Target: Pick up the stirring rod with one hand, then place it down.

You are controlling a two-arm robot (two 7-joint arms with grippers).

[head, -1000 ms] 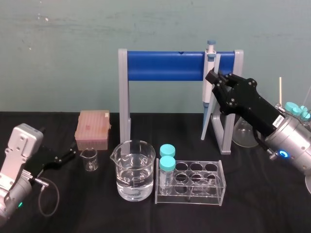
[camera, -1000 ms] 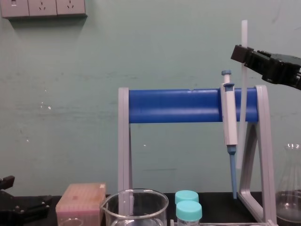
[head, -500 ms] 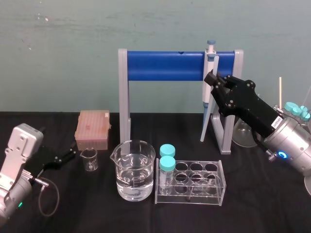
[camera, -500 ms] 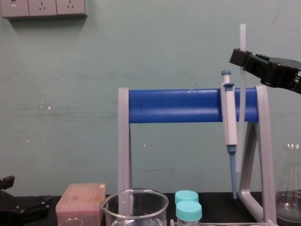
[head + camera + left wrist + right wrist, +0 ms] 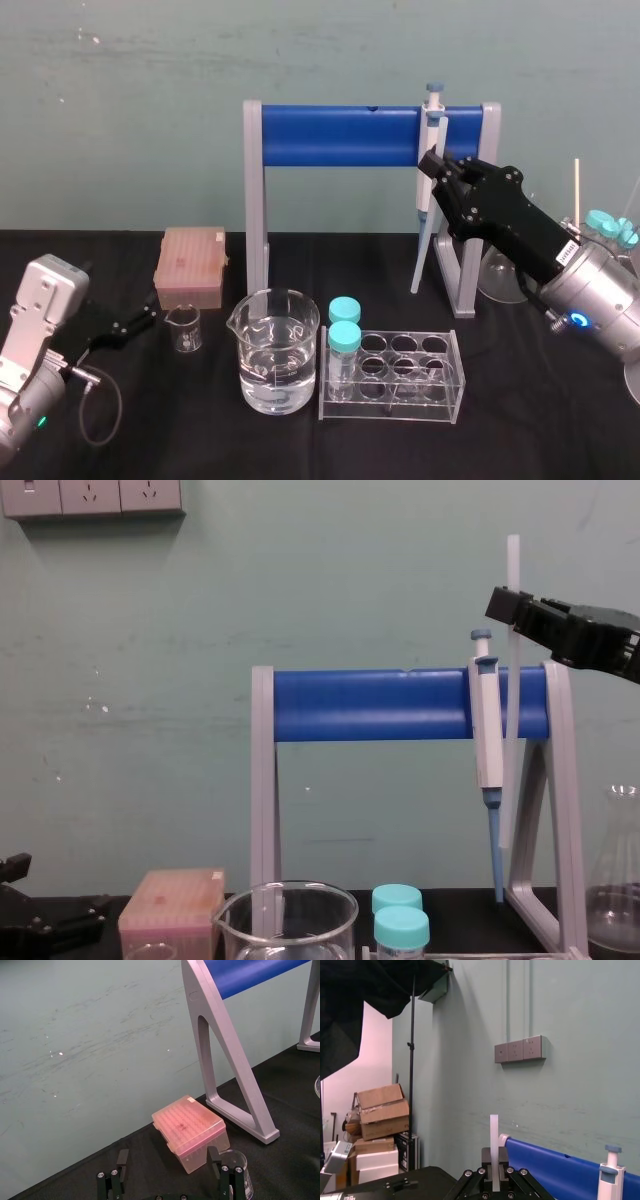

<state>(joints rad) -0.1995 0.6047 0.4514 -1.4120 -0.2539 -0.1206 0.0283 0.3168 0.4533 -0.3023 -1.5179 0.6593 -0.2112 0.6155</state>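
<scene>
My right gripper [image 5: 433, 160] is shut on the stirring rod [image 5: 415, 275], a thin translucent white rod held nearly upright. It sits just beside the grey-and-blue pipette [image 5: 487, 730] hanging on the blue rack [image 5: 340, 135]. From the chest, the stirring rod [image 5: 512, 565] pokes above the right gripper [image 5: 500, 603] and reaches down between the pipette and the rack's right leg, its lower end above the table. In the right wrist view the stirring rod [image 5: 494, 1140] rises from between the fingers [image 5: 487, 1156]. My left gripper [image 5: 167, 1180] rests open, low at the left, facing the pink box.
A pink tip box [image 5: 190, 265] and a small beaker [image 5: 184, 328] stand at left. A large beaker of water [image 5: 275, 350] and a clear tube rack [image 5: 395, 375] with two blue-capped tubes [image 5: 344, 335] sit in front. A glass flask [image 5: 500, 270] stands behind the right arm.
The right gripper has moved slightly down and to the left with the stirring rod, closer to the pipette. The left arm has not moved.
</scene>
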